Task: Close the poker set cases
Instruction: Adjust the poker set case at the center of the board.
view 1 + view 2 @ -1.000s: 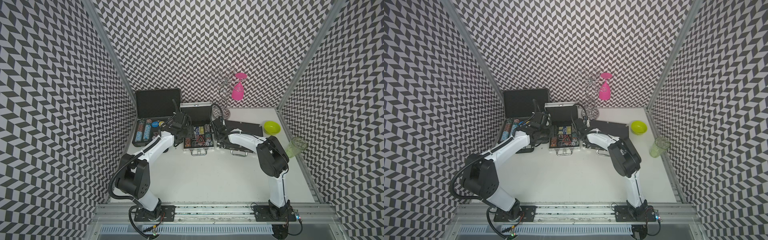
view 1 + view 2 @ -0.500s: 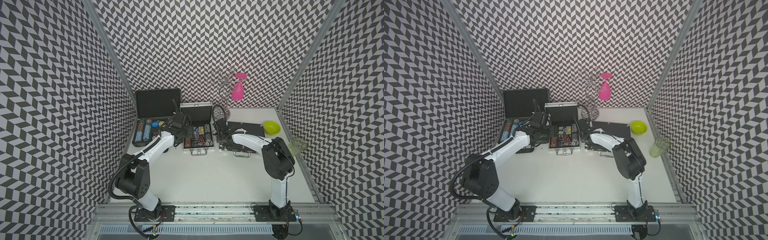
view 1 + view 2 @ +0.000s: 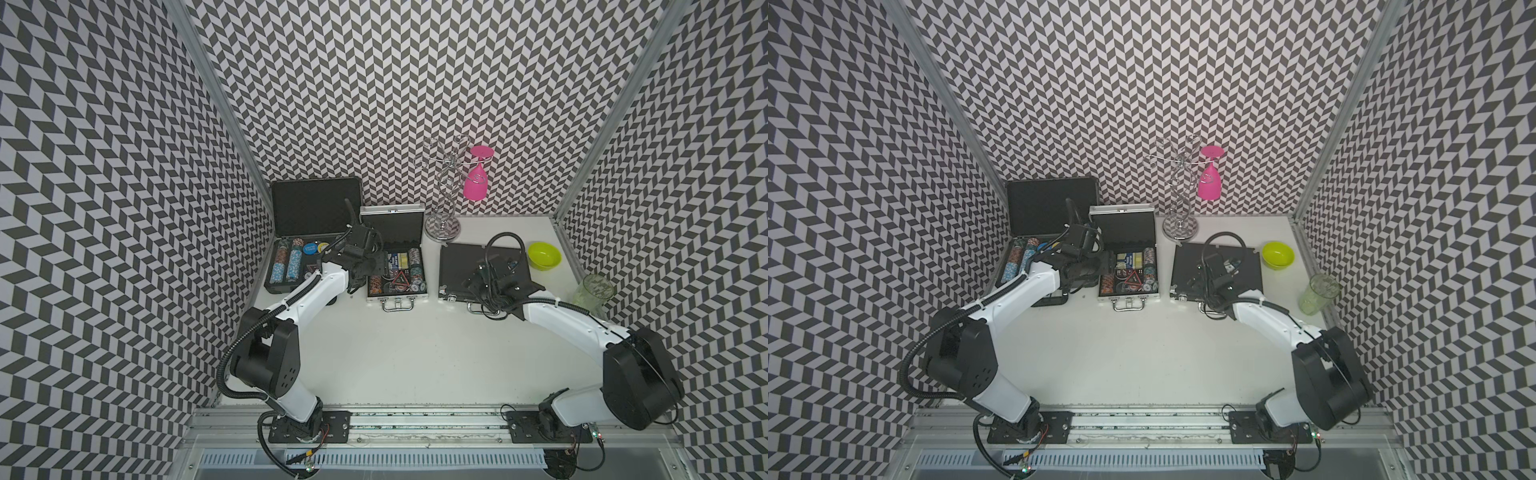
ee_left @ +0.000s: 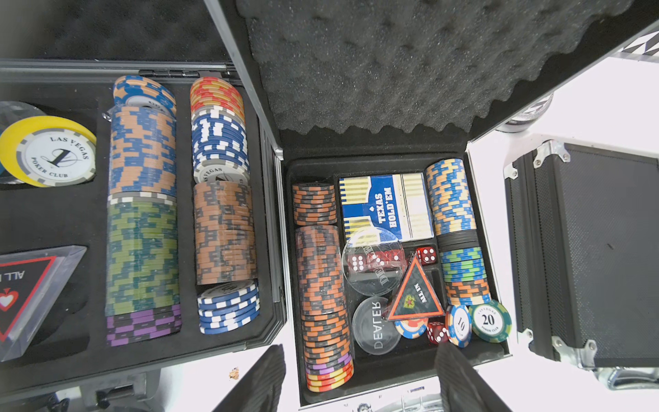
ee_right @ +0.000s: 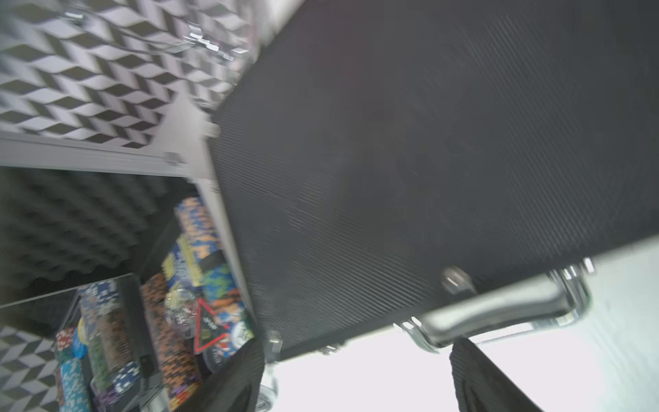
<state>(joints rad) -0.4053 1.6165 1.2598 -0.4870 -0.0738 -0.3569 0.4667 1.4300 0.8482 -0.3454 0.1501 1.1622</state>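
Left gripper (image 4: 358, 349): fingers (image 4: 264, 381) spread wide, holding nothing.
Silver case (image 3: 397, 296): lid raised; the left fingertips hover above it.
Large black case (image 3: 316, 208): open, chips showing, off to one side of the left fingers.
Right gripper (image 5: 356, 346): fingers (image 5: 478, 378) wide apart, empty.
Closed black case (image 3: 457, 266): lid down, just beyond the right fingertips; handle (image 5: 499, 314) beside one finger.

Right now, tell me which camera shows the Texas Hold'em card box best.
Left wrist view: the card box sits close up, its printed name readable. In both top views it is only a small blue-and-yellow patch. The right wrist view is blurred; the box is only a small smeared patch there.
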